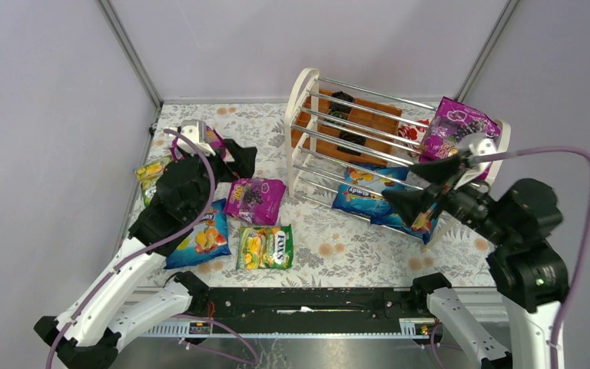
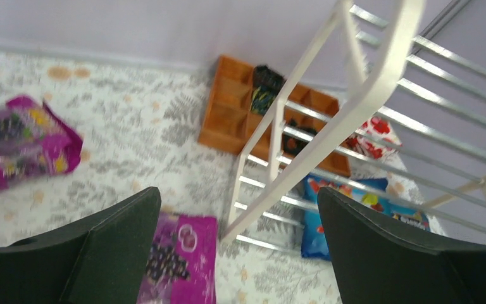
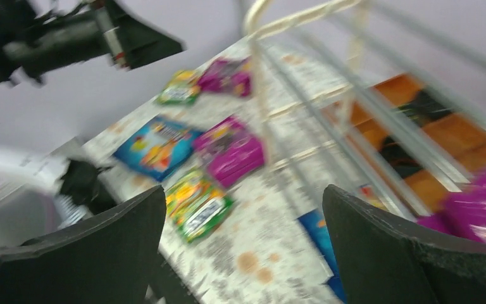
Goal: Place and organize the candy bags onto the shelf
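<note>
The shelf (image 1: 305, 104) stands at the back right with a magenta candy bag (image 1: 457, 127) on its top right end and blue bags (image 1: 369, 188) on its lowest tier. My right gripper (image 1: 422, 188) hangs open and empty just in front of that end. On the table lie a magenta bag (image 1: 255, 200), a green FOX'S bag (image 1: 265, 246) and a blue bag (image 1: 203, 234). My left gripper (image 1: 238, 160) is open above the magenta bag (image 2: 177, 259), beside the shelf's white end panel (image 2: 354, 114). The blurred right wrist view shows the green bag (image 3: 199, 202) and the magenta bag (image 3: 231, 149) between its fingers.
An orange compartment tray (image 1: 353, 123) with dark items sits behind the shelf, with a red-and-white pack (image 1: 411, 131) beside it. Another magenta bag (image 1: 211, 138) and a green-yellow bag (image 1: 152, 173) lie at the far left near the wall. Grey walls enclose the flowered table.
</note>
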`<action>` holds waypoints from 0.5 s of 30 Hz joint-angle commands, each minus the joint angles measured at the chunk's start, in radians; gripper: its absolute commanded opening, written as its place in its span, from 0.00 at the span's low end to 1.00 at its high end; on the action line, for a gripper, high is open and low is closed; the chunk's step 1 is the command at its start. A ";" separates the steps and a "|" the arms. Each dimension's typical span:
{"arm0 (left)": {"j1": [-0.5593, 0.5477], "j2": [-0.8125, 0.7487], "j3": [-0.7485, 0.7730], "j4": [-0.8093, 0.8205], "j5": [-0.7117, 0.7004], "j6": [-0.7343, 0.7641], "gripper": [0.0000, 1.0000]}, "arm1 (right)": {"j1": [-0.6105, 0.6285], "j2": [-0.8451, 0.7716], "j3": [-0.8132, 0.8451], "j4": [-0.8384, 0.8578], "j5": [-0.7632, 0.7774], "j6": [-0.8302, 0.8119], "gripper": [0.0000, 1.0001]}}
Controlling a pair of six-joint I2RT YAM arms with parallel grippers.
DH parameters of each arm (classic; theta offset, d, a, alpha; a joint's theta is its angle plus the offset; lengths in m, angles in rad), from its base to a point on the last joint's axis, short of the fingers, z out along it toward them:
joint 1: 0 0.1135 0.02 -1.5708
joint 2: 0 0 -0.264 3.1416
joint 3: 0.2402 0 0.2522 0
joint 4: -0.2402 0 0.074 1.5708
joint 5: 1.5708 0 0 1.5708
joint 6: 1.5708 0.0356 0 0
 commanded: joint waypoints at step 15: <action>0.014 0.162 -0.219 -0.273 0.040 -0.299 0.99 | 0.009 -0.233 -0.373 0.156 -0.176 0.087 1.00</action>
